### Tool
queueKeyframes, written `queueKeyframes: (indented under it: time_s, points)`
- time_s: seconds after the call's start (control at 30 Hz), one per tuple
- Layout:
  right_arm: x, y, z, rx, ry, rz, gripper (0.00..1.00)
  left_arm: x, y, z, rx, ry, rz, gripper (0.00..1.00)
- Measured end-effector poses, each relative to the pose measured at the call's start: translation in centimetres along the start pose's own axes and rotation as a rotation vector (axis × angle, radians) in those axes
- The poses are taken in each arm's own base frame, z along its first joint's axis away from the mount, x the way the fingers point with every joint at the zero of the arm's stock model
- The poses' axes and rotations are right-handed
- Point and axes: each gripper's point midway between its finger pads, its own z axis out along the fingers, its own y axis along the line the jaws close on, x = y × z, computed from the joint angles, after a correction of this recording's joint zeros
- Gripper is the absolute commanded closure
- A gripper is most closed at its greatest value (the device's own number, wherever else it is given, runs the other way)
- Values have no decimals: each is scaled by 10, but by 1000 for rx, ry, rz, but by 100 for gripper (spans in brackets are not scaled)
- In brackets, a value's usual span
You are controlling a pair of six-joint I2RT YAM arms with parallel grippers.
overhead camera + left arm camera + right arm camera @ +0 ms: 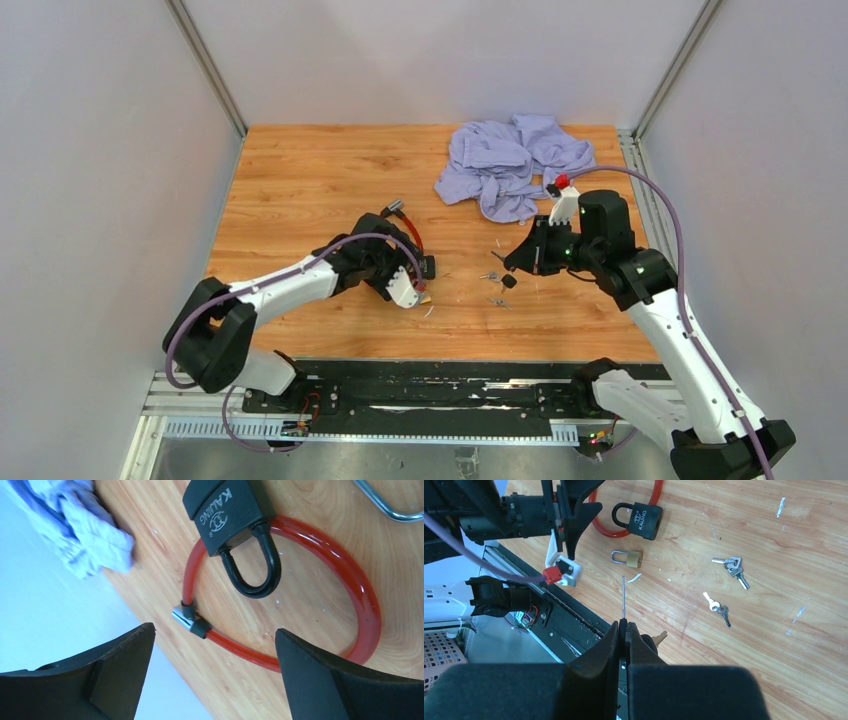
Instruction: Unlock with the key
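Observation:
A black padlock [227, 512] lies on the wooden table with a red cable loop [350, 580] under its body; it also shows in the right wrist view [644, 520]. My left gripper [215, 680] is open and empty, hovering just above the cable beside the padlock [428, 267]. My right gripper [624, 625] is shut on a key [623, 597], whose thin blade sticks out edge-on in front of the fingertips. A second key [660, 637] hangs beside the fingers. In the top view the right gripper [515, 262] is held above the table, right of the padlock.
A small brass padlock [629, 558] lies near the black one. Two loose key bunches [733, 567] [716, 608] lie on the wood between the arms. A crumpled lilac cloth [515, 165] lies at the back right. The table's front rail [400, 385] is below.

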Motion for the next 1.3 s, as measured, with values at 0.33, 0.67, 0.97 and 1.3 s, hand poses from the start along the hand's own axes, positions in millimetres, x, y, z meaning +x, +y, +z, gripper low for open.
queueKeyframes:
  time_s: [0.33,0.67,0.97,1.3]
  points:
    - [-14,9,-8,-14,-34,-12,99,-28,-27,-3,-47,-122,230,4]
    - [-14,11,-9,-22,-35,-29,99,-44,-27,3,-168,-190,328,8]
    - [-14,14,-13,-35,-44,-37,99,-45,-28,13,-167,-207,348,38]
    - [-14,16,-13,-45,-42,-39,99,-45,-25,12,-179,-206,335,82]
